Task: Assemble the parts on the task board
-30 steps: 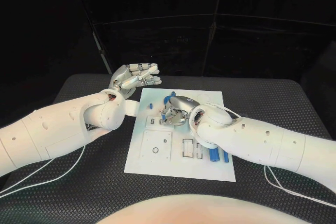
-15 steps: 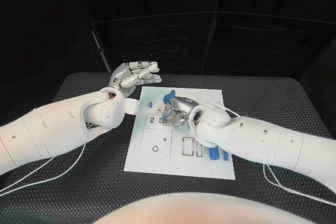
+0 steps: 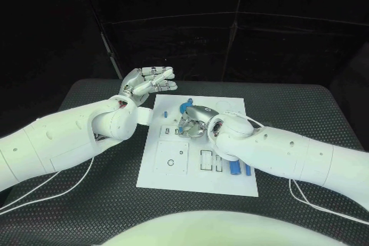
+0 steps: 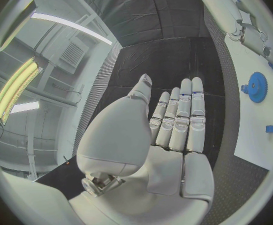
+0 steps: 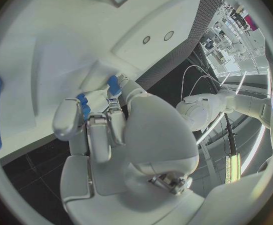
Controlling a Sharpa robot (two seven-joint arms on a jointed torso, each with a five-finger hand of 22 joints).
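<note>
One hand up: my left hand [image 3: 148, 81] is raised off the table beside the task board's [image 3: 173, 176] far left corner, fingers straight and apart, holding nothing. My right hand [image 3: 194, 121] is down on the board's upper middle, fingers curled onto small blue parts [image 5: 82, 105]; can't tell if it grips one. Blue gear [image 4: 257, 87] lies near the board's far edge; two blue bars [image 3: 239, 169] near the right edge.

A robotics lab — black curtains [image 3: 231, 38] behind the table [image 3: 307, 107], ceiling strip lights [image 4: 14, 87] overhead.
</note>
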